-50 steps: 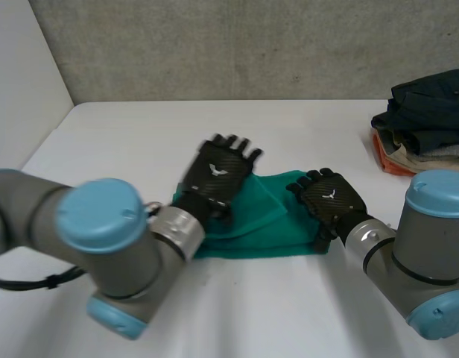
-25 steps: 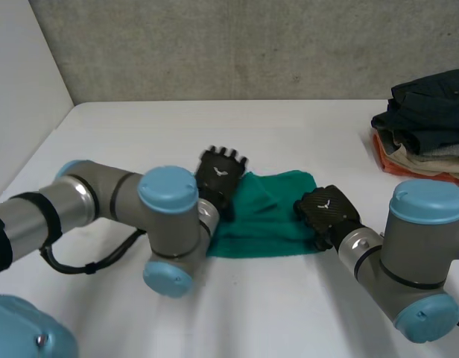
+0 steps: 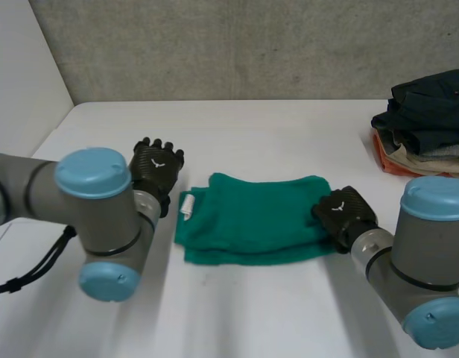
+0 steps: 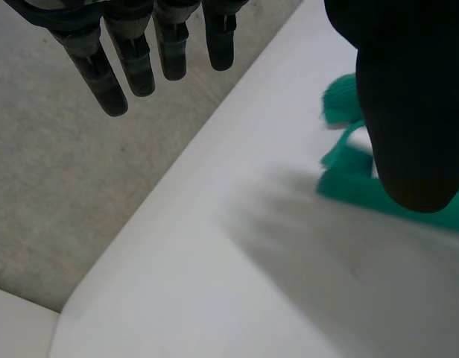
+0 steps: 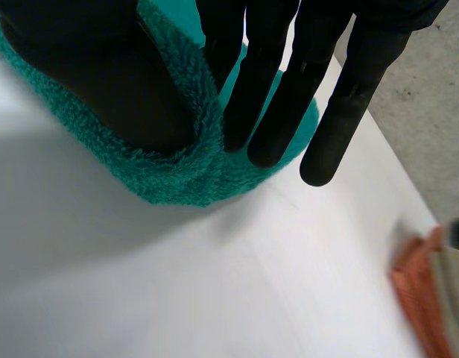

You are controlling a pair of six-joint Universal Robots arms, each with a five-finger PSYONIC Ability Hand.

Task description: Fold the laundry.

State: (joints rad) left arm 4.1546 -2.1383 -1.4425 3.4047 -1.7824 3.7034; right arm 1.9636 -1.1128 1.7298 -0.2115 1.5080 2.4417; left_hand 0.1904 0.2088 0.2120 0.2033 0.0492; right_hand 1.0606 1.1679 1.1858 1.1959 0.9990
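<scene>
A green towel [image 3: 252, 220] lies folded on the white table [image 3: 289, 142], with a small white tag [image 3: 188, 205] at its left edge. My right hand [image 3: 345, 212] is at the towel's right edge. In the right wrist view the thumb [image 5: 88, 74] and the fingers [image 5: 274, 97] pinch the towel's fluffy edge [image 5: 188, 168] between them. My left hand [image 3: 159, 168] hovers left of the towel, apart from it. Its fingers [image 4: 103, 74] are straight and hold nothing, and the towel [image 4: 349, 168] lies beside its thumb.
A pile of dark, beige and orange clothes [image 3: 427, 123] sits at the table's back right; its orange part [image 5: 419, 291] lies beyond my right hand. A grey wall runs behind the table, and a white side wall stands at the left.
My left hand has drawn back leftward off the towel, which now lies spread wider and flatter. My right hand has closed its fingers on the towel's right edge.
</scene>
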